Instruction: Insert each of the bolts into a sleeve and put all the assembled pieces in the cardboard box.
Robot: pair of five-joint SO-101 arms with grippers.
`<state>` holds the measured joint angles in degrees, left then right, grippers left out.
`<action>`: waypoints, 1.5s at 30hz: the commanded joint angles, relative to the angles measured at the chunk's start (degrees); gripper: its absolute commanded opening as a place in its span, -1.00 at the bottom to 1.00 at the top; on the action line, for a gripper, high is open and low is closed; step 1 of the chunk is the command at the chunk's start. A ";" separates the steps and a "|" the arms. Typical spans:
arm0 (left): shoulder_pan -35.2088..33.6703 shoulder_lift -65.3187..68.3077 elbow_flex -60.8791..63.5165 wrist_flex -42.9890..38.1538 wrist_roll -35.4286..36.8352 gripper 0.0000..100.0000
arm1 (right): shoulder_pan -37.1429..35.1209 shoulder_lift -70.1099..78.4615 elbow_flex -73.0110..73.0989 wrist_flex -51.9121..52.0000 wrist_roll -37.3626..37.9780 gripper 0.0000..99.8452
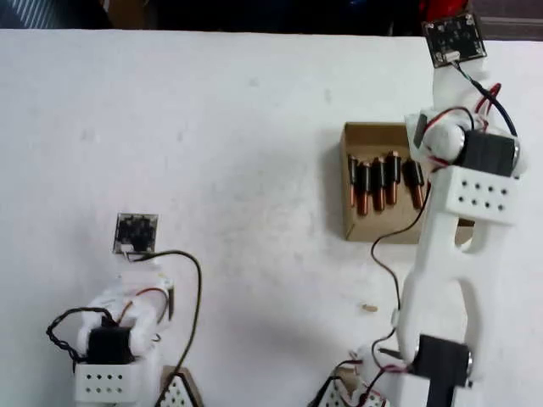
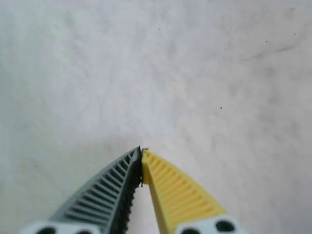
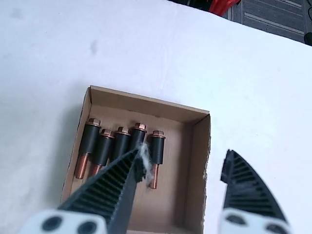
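Note:
The cardboard box (image 3: 146, 105) lies open on the white table, with several copper bolts (image 3: 122, 144) side by side inside, each in a black sleeve. My right gripper (image 3: 184, 158) hangs open just above the box, one black finger (image 3: 117, 185) over the bolts and the other over the table just right of the box; nothing is between them. In the high view the right arm (image 1: 450, 246) stretches over the box (image 1: 373, 131) and covers its right part; the bolts (image 1: 377, 180) show beside it. My left gripper (image 2: 141, 155) is shut and empty over bare table, its arm (image 1: 119, 331) folded at the near left.
A small brass-coloured piece (image 1: 367, 308) lies on the table in front of the box, near the right arm's base. The white table (image 1: 212, 127) spreads wide to the left of the box; its far edge meets a dark background.

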<state>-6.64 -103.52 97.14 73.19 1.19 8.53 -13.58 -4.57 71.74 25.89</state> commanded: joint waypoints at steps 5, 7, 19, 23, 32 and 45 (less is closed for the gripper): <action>0.13 -0.66 -0.09 0.35 -0.53 -0.95 | -0.92 -16.40 -0.70 7.34 0.35 -0.54; 0.13 -0.66 -0.09 0.35 -0.53 -0.95 | -2.68 -20.88 -0.62 9.36 0.35 -0.54; 0.13 -0.66 -0.09 0.35 -0.53 -0.95 | -12.35 -44.35 0.09 17.01 -8.18 -0.96; 0.13 -0.66 -0.09 0.35 -0.26 -0.95 | -12.44 -50.59 7.47 16.75 -8.18 -0.90; -0.57 -0.66 -0.09 0.35 -0.09 -0.95 | -12.53 -69.49 31.65 5.76 -8.00 -0.90; -2.51 -0.66 -0.09 0.35 -0.09 -0.95 | -12.53 -88.66 58.55 -5.76 -7.74 -0.91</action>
<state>-8.75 -103.52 97.14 73.19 1.19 -3.69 -99.12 49.32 69.45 18.24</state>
